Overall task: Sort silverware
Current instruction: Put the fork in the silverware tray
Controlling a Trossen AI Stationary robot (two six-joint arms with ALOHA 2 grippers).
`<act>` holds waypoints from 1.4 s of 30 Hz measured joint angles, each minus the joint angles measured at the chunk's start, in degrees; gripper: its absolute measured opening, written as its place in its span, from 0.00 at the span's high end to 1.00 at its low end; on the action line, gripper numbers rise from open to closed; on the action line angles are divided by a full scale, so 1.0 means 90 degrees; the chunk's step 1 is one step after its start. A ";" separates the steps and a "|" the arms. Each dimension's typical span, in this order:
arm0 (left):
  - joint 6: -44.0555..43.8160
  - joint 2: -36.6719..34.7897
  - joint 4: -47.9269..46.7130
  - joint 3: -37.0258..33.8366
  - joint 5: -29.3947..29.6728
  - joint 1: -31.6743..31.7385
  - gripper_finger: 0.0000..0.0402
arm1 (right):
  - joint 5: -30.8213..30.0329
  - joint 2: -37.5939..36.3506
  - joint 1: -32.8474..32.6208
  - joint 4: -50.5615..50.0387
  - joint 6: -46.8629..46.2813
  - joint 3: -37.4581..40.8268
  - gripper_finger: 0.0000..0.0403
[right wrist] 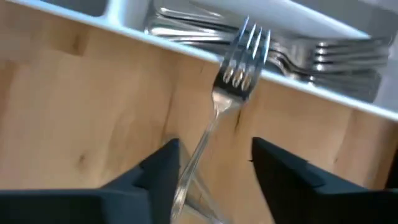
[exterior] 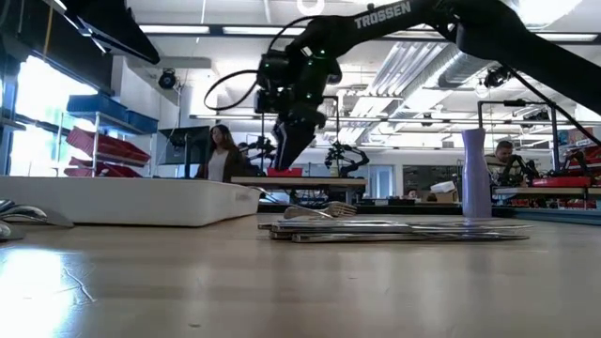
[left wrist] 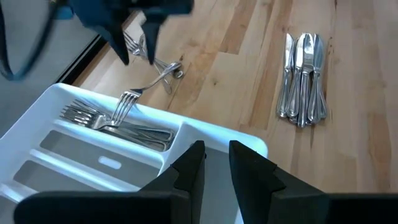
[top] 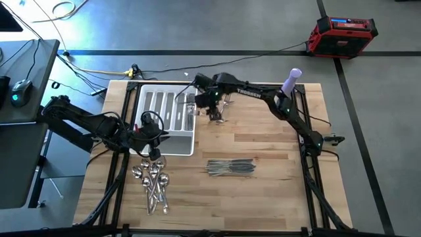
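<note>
A white compartmented tray [top: 164, 141] stands at the table's far left. Several forks [left wrist: 118, 124] lie in its right compartment. One fork [right wrist: 239, 56] leans with its tines on the tray's right rim and its handle on the table, by a few loose forks [top: 222, 115]. My right gripper [right wrist: 214, 165] is open just above that handle, one finger on either side of it. My left gripper [left wrist: 214, 165] is slightly open and empty over the tray's near compartment. Knives [top: 230, 168] lie in a bundle at the middle near side, and spoons [top: 152, 184] in a heap in front of the tray.
A purple bottle [top: 291, 80] stands at the table's far right, beside the right arm. Bare wood lies between the tray, the knives and the table's right edge. People [exterior: 221, 155] show in the room behind the table.
</note>
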State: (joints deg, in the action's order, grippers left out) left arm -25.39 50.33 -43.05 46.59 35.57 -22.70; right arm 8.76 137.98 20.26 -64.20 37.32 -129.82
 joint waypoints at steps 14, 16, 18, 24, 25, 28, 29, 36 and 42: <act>-0.0096 0.0000 0.0007 0.0000 -0.0002 0.0000 0.86 | -0.1349 0.0004 -0.0336 0.1659 -0.1816 0.1285 0.62; -0.0119 0.0002 0.0007 0.0000 -0.0002 0.0000 0.86 | -0.1322 -0.0003 -0.0334 0.1972 -0.2000 0.1393 0.71; -0.0128 0.0002 0.0007 0.0000 0.0000 0.0000 0.86 | -0.1309 -0.0003 -0.0340 0.1971 -0.2091 0.1407 0.83; -0.0172 0.0002 0.0001 -0.0002 -0.0002 0.0000 0.86 | -0.0777 -0.0209 -0.0334 0.2120 -0.2262 0.1412 0.99; -0.0172 0.0002 0.0007 0.0000 -0.0002 0.0000 0.86 | -0.0588 -0.0324 -0.0296 0.2207 -0.2266 0.1413 0.99; -0.0170 0.0002 -0.0005 -0.0002 -0.0003 0.0000 0.86 | 0.0083 -0.0762 -0.0154 0.2621 -0.2261 0.1406 0.99; -0.0170 0.0002 -0.0022 0.0000 -0.0002 0.0000 0.86 | 0.0349 -0.0899 -0.0085 0.2785 -0.2243 0.1401 0.99; -0.0174 0.0002 -0.0128 -0.0017 0.0002 -0.0026 0.86 | 0.4879 -0.1631 0.0362 0.3561 -0.1431 0.1399 1.00; 0.1459 -0.0007 0.2856 -0.0976 -0.0182 -0.0269 0.86 | 0.8236 -0.1854 0.0134 0.3730 -0.1063 0.1396 1.00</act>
State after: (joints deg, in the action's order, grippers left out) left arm -12.25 50.26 -17.34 37.80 33.93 -25.12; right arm 82.88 121.30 21.46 -30.63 27.75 -117.25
